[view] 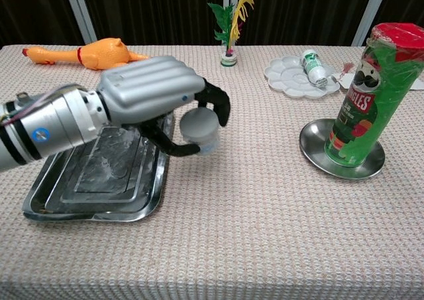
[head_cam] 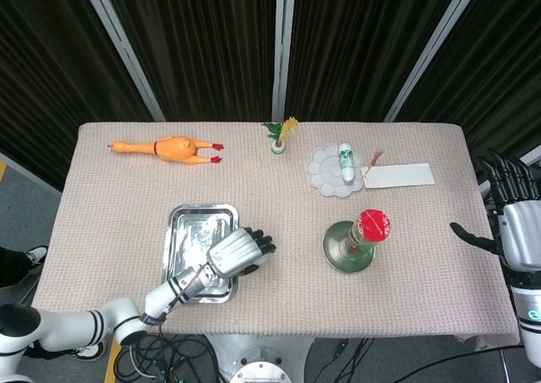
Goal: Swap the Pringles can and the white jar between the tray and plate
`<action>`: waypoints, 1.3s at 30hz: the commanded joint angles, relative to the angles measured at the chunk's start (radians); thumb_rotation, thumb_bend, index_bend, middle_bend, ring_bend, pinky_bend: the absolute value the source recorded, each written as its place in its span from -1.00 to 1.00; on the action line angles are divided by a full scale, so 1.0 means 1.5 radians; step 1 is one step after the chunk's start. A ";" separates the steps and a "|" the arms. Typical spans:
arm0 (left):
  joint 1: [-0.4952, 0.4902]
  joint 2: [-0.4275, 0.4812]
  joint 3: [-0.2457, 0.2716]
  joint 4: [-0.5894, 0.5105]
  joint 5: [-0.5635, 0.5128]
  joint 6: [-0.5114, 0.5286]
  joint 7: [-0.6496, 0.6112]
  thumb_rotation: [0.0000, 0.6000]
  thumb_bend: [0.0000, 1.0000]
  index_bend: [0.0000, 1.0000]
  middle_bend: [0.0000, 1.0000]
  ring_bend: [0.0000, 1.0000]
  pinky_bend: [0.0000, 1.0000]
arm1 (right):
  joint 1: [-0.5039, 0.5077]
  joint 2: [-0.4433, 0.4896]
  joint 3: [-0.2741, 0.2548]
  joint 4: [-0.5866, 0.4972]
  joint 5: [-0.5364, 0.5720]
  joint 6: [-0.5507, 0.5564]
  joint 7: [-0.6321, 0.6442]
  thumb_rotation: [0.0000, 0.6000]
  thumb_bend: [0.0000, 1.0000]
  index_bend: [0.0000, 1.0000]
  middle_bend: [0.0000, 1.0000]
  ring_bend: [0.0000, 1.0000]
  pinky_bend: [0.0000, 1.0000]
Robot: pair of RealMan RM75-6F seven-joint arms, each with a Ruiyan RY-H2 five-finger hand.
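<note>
My left hand (view: 149, 98) grips the small white jar (view: 199, 129) and holds it lifted off the cloth, just right of the steel tray (view: 86, 191). From above, the left hand (head_cam: 234, 253) covers the jar at the tray's (head_cam: 190, 231) right edge. The green Pringles can (view: 361, 95) with a red lid stands upright on the round metal plate (view: 315, 144); in the head view the can (head_cam: 368, 231) sits on the plate (head_cam: 334, 252). My right hand (head_cam: 507, 227) hangs off the table's right edge, fingers spread, holding nothing.
A rubber chicken (head_cam: 173, 150) lies at the back left. A small vase with feathers (head_cam: 281, 135) stands at the back centre. A white palette (head_cam: 325, 172) with a small bottle (head_cam: 346, 161) and a paper sheet (head_cam: 399, 176) lie at the back right.
</note>
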 commanded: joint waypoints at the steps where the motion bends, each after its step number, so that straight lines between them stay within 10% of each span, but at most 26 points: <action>1: 0.026 0.043 -0.002 -0.017 -0.041 0.004 -0.007 1.00 -0.31 -0.11 -0.15 -0.19 0.30 | 0.003 -0.004 -0.003 -0.005 -0.007 -0.004 -0.008 1.00 -0.92 -1.00 -1.00 -1.00 -1.00; 14: 0.093 0.046 0.034 0.055 -0.097 0.013 -0.043 1.00 -0.32 -0.18 -0.26 -0.27 0.26 | 0.007 -0.029 -0.021 -0.010 -0.031 -0.016 -0.047 1.00 -0.92 -1.00 -1.00 -1.00 -1.00; 24: 0.116 0.065 0.040 0.032 -0.118 0.012 -0.016 1.00 -0.54 -0.75 -0.89 -0.89 -0.31 | 0.003 -0.039 -0.034 -0.005 -0.038 -0.023 -0.049 1.00 -0.92 -1.00 -1.00 -1.00 -1.00; 33: 0.264 0.173 0.047 -0.124 -0.173 0.205 0.067 1.00 -0.64 -0.77 -0.91 -0.95 -0.51 | -0.056 -0.047 -0.089 0.021 -0.070 0.020 -0.126 1.00 -0.96 -1.00 -1.00 -1.00 -1.00; 39: 0.404 0.158 0.068 -0.072 -0.171 0.384 0.016 1.00 -0.67 -0.77 -0.88 -0.95 -0.56 | -0.141 -0.133 -0.155 0.112 -0.065 0.063 -0.192 1.00 -0.91 -1.00 -1.00 -1.00 -1.00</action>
